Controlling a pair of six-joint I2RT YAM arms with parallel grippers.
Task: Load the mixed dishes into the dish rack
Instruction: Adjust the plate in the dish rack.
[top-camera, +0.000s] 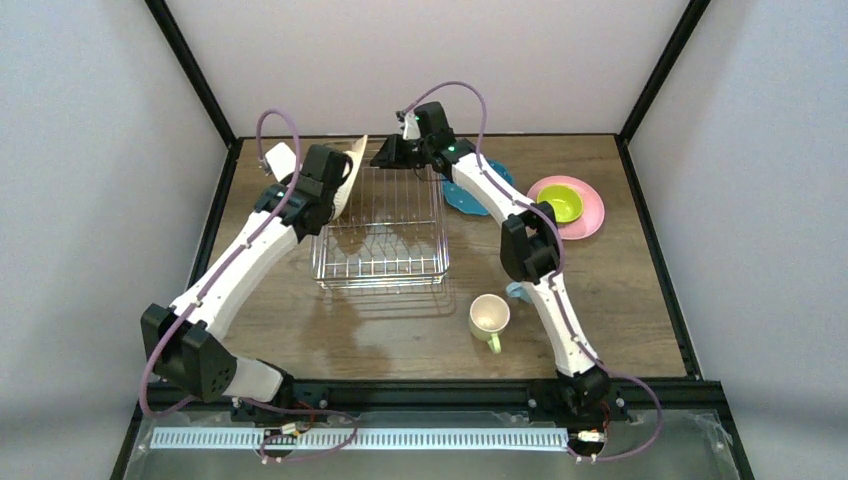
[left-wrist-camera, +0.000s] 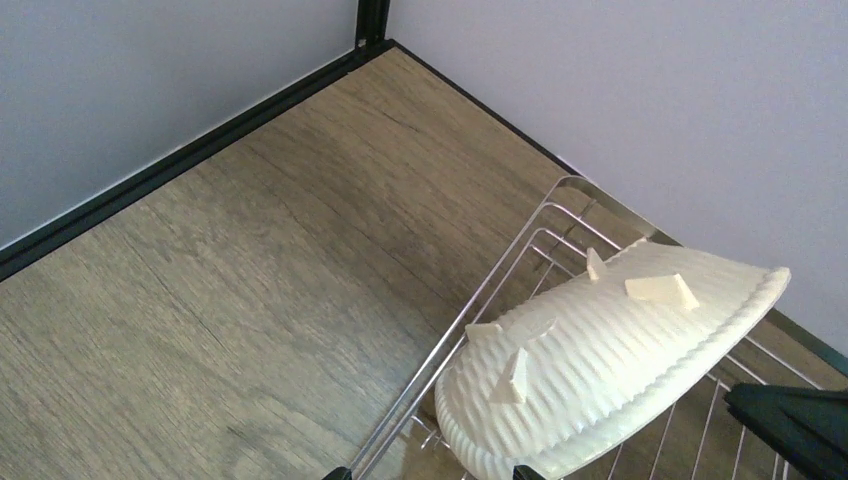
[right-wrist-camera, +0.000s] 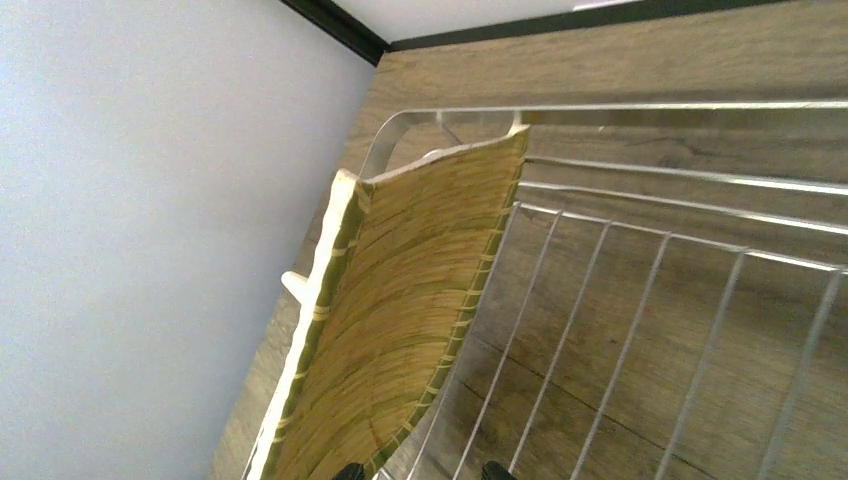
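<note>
The tan woven-look plate (top-camera: 354, 165) stands on edge, leaning at the far-left corner of the dish rack (top-camera: 380, 282). My left gripper (top-camera: 333, 196) is right beside it on the left. In the left wrist view the plate's cream ribbed underside (left-wrist-camera: 610, 350) faces the camera, and my left gripper (left-wrist-camera: 430, 474) is open with the plate's low edge by its right tip. My right gripper (top-camera: 384, 157) hovers at the rack's far edge. In the right wrist view it (right-wrist-camera: 423, 470) is open beside the plate's woven face (right-wrist-camera: 400, 320), over the rack's wires (right-wrist-camera: 650, 105).
A teal dotted plate (top-camera: 462, 195) lies right of the rack, partly under my right arm. A pink plate (top-camera: 592, 215) holds the lime-inside bowl (top-camera: 562, 204). A pale yellow-green mug (top-camera: 489, 317) lies near the front, with a light-blue mug (top-camera: 516, 291) peeking from behind the right arm. Walls stand close behind.
</note>
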